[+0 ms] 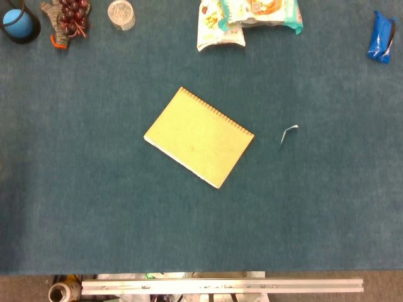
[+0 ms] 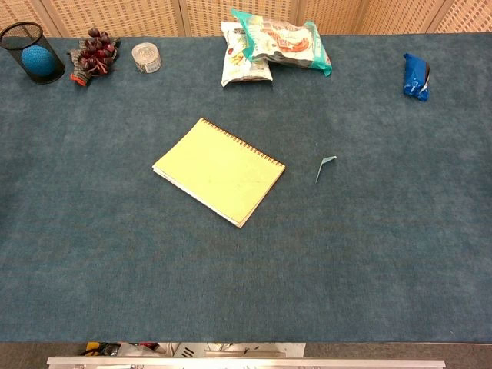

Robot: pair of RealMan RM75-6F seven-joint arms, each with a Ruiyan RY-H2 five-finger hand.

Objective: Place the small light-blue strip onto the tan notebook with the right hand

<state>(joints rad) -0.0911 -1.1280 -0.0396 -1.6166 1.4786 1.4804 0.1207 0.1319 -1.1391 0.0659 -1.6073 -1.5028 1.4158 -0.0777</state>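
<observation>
1. Strip, small, light-blue, thin and bent (image 1: 288,133): lies on the teal cloth-covered table (image 1: 94,207), right of the table's centre and well short of the right edge. Bare cloth on all sides; nothing touches it.
2. Hands: neither the right nor the left hand shows in the head view or the chest view, so whether they are released, clenched or grasping cannot be told. No arm over the table either.
3. Tan spiral-bound notebook (image 1: 198,136): closed, flat, turned at an angle, near the table's centre. It is near the strip on the strip's left, with a gap of cloth between them. Spiral binding on its upper-right side, facing the strip. Cover bare, nothing on it.
4. Far edge, left to right: black mesh cup holding a blue ball (image 2: 32,51) at the far-left corner; bunch of dark red grapes (image 2: 94,52); small clear round container (image 2: 146,57); two snack bags, overlapping (image 2: 269,48); blue wrapped packet (image 2: 416,77) toward the far-right corner. All well apart from strip and notebook.
5. Progress (judgement): nothing done yet. Strip not picked up. Left to do: right hand reaches in, pinches the strip, carries it left over the binding, releases it on the cover.
6. Risk (judgement): strip is slight and may be hard to pinch off the cloth.
</observation>
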